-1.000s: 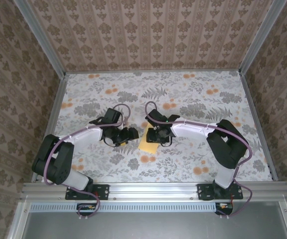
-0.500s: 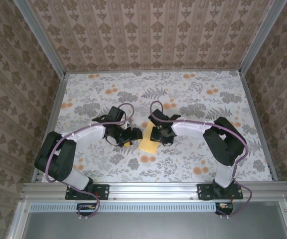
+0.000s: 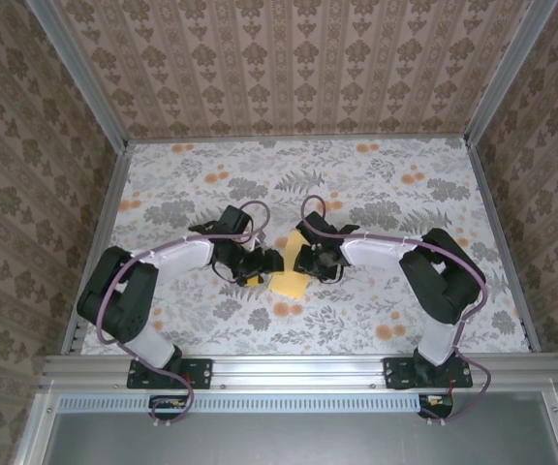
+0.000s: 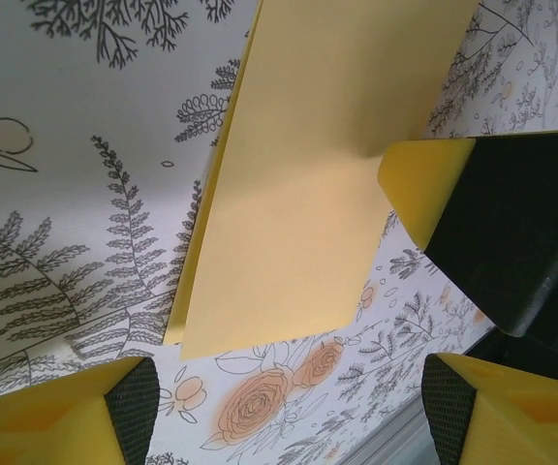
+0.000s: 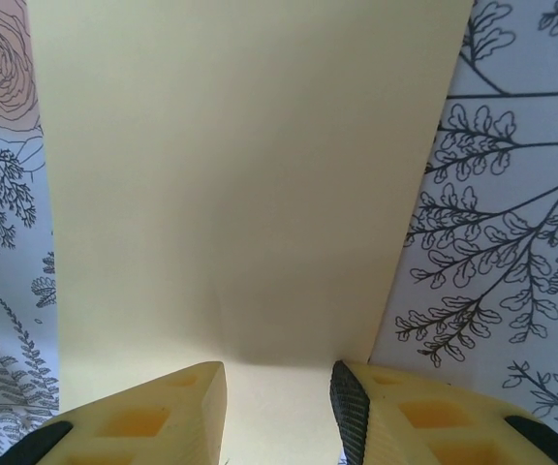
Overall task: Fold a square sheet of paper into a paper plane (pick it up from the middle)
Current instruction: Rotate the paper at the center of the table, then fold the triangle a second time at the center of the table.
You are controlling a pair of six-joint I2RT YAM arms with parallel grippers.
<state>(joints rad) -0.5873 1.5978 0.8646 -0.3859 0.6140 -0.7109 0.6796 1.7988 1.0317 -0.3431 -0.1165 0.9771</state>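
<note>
The pale-yellow sheet of paper (image 3: pixel 290 283) lies on the flower-print table between the two arms. In the left wrist view the sheet (image 4: pixel 298 184) shows two layers along its left edge. My left gripper (image 3: pixel 265 262) is at the sheet's left side; its jaws (image 4: pixel 289 412) stand wide apart over bare table just short of the sheet's near edge. My right gripper (image 3: pixel 308 258) is at the sheet's upper right. Its fingers (image 5: pixel 352 407) are a little apart, tips down on the paper (image 5: pixel 240 174). One right fingertip (image 4: pixel 419 179) touches the sheet's edge.
The table (image 3: pixel 376 194) has a grey leaf print with orange flower blotches (image 3: pixel 281 309) just in front of the sheet. Patterned walls and metal rails (image 3: pixel 298 368) enclose the table on all sides.
My left gripper has moved right, up to the sheet's left edge. The right gripper has shifted slightly and stays on the sheet, which has barely moved.
</note>
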